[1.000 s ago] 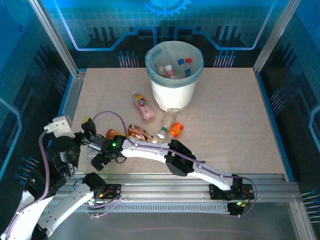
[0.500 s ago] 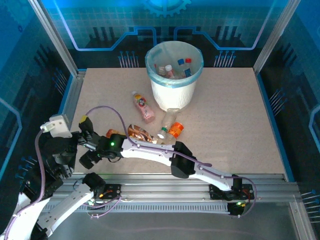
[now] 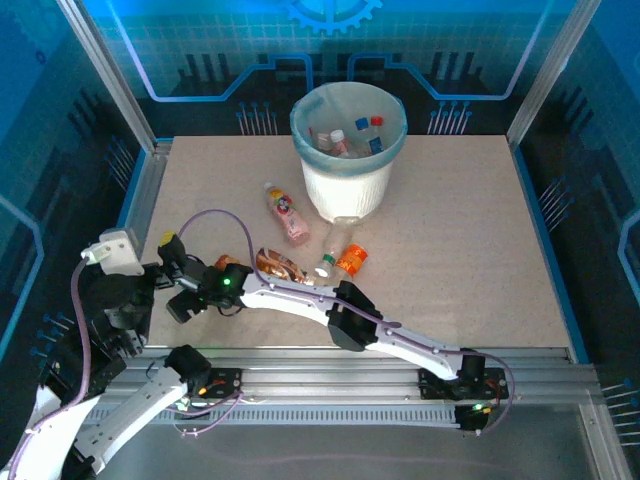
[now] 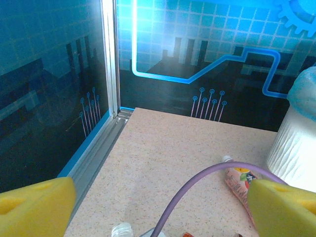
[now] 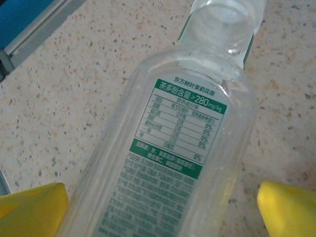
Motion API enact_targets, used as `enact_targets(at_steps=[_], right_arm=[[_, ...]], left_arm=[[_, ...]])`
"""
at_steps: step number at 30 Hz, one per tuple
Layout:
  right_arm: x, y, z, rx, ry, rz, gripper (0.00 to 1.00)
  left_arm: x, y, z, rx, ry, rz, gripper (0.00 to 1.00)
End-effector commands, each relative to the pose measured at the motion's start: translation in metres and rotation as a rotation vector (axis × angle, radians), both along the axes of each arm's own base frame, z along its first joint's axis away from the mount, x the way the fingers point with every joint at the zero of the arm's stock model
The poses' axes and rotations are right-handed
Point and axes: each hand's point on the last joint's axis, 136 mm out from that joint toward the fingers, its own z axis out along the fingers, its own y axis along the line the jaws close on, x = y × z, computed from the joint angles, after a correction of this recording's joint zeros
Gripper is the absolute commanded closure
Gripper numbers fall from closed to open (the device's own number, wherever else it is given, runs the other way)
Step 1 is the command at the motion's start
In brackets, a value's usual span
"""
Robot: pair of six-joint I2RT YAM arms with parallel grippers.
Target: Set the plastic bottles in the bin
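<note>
Since a second ago the right gripper [image 5: 158, 202] has swung up and left, away from the near rail, and the left arm has edged left. The right gripper's yellow pads [image 5: 29, 205] stand apart, straddling a clear plastic bottle with a green-and-white label [image 5: 173, 148] that lies on the speckled beige table [image 5: 74, 89]. The bottle's lower end is cut off, and contact with the pads is hard to judge.

The left gripper [image 4: 158, 212] is spread wide around nothing, with a purple cable [image 4: 197, 177] arching across it. Beyond lie a pink plastic bottle [image 4: 237, 178], partly hidden by a pad, and the round white bin with a light blue liner [image 4: 296, 148], cut off at the edge.

From above, four bottles lie loose near the bin: the pink one, a clear bottle at the bin's foot [image 3: 340, 235], a small orange bottle [image 3: 352, 260] and a crumpled amber bottle [image 3: 278, 266]. A fifth, an orange shape [image 3: 222, 265], is half hidden by the right wrist. Those inside the bin are too jumbled to count.
</note>
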Motion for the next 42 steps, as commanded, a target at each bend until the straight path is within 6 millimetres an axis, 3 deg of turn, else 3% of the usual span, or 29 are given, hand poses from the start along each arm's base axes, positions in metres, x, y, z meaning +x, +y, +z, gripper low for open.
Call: enact_targets(at_steps=[1,6,9,16,25,28,32,42], right_arm=[[0.003,0.005,-0.012,0.013,0.016,-0.019,0.01],[0.007,-0.007,-0.025,-0.041,0.017,-0.032,0.09],[0.005,-0.006,-0.017,-0.036,0.010,-0.009,0.19],[-0.014,0.003,0.053,0.057,-0.041,0.097,0.37],[-0.045,-0.035,0.142,0.134,-0.073,0.143,0.46],[-0.047,-0.060,0.164,0.155,-0.088,0.121,0.46],[-0.040,-0.106,0.183,0.153,-0.136,0.068,0.46],[-0.014,-0.272,0.223,0.207,-0.269,-0.197,0.49]], left_arm=[[-0.003,0.003,0.010,-0.018,-0.041,0.007,0.09],[-0.002,0.002,0.004,-0.018,-0.029,0.007,0.08],[0.000,0.001,0.003,-0.013,-0.029,0.007,0.08],[0.006,-0.008,0.014,-0.003,-0.019,-0.034,0.08],[0.015,-0.042,0.045,0.000,0.050,-0.206,0.08],[0.016,-0.056,0.063,-0.026,0.065,-0.276,0.08],[0.021,-0.088,0.075,-0.074,0.149,-0.417,0.09],[0.027,-0.205,0.059,-0.391,0.355,-0.880,0.10]])
